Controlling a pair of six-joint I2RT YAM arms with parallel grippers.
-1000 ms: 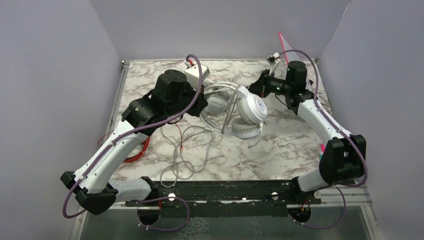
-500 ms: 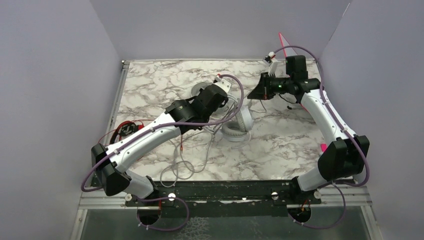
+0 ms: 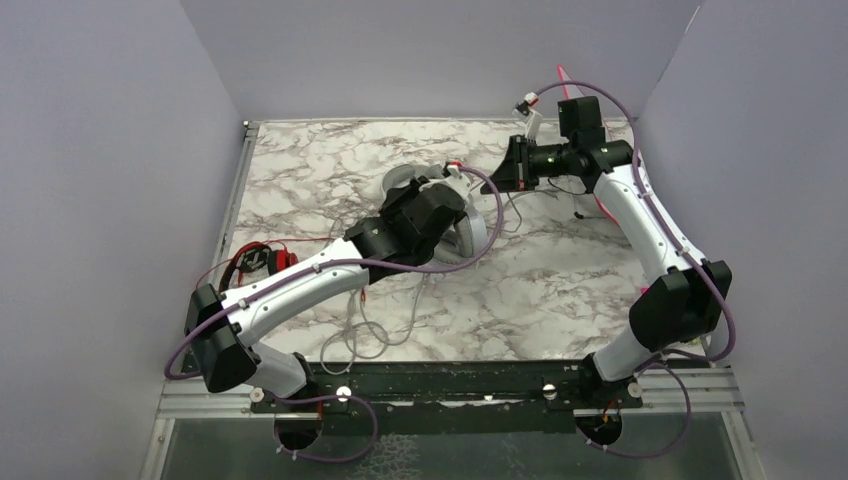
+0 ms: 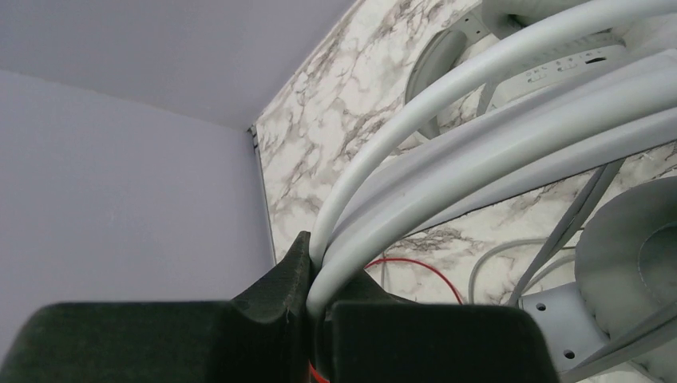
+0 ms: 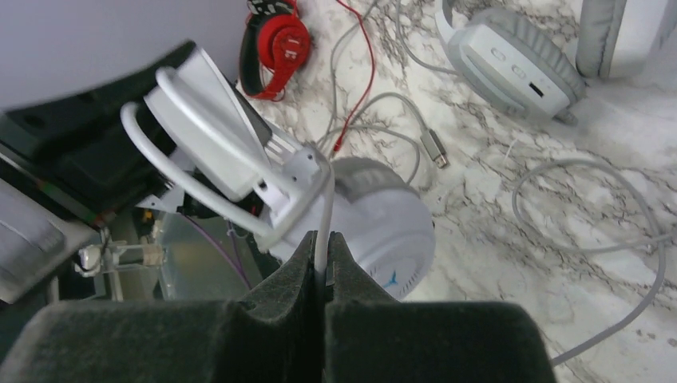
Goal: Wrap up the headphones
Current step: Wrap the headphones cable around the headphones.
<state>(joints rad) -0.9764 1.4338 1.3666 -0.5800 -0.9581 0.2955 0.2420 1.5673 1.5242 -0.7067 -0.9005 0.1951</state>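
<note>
So the left gripper [image 4: 319,275] is clamped tight on the headband [image 4: 495,120] of the white-silver headset [image 5: 383,223], which sits mid-table under that wrist. My read is it's there as an anchor so the set can't slide. The right gripper [image 5: 322,243] is pinched shut on the thin grey cable [image 5: 325,211] away from the earcup, where it runs to the headband, and I'd guess that's the length left for winding it further round the band (can't tell if the cable is taut further down, it's hidden by the fingers). The light grey headset [image 5: 511,64] lies just beyond on the marble table [image 3: 300,160] with its own cable loose. The red-and-black headset [image 5: 275,44] is well apart near the left edge, untouched
</note>
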